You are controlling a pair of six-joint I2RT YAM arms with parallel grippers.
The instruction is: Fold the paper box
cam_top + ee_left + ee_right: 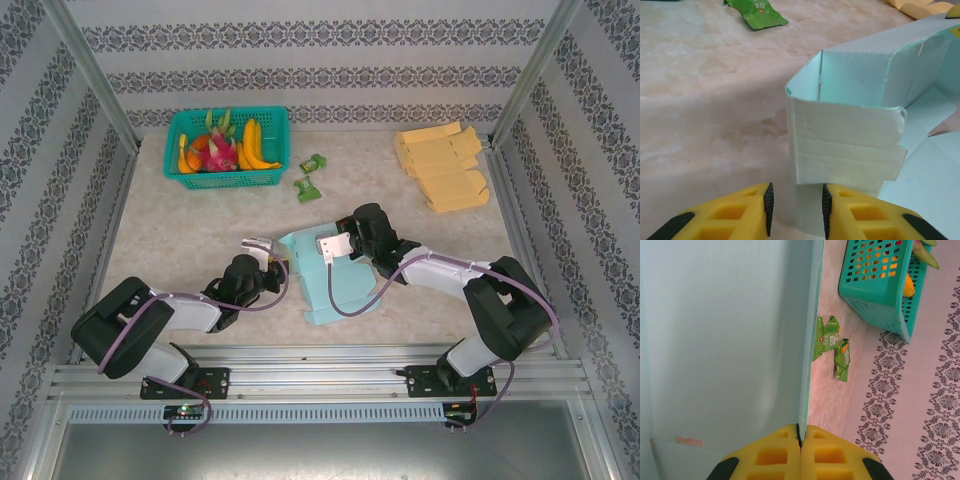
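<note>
Two grippers work one pale blue paper box [322, 282], half-erected at centre of marbled table [180, 230]. Right gripper [800, 434] clenched on thin edge of one box wall, judged as anchor keeping box steady. Left gripper [796, 210] fingers parted, creased end flap [845, 145] standing between them, not pinched. Likely lined up to fold flap inward.

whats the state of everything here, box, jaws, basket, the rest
paper box, partly folded, some walls upright
left jaws, apart, box wall's lower edge in the gap
right jaws, shut on a box panel's edge
basket, upright, filled with fruit
snack packets, lying flat, apart from each other
yellow box blanks, unfolded, piled flat
</note>
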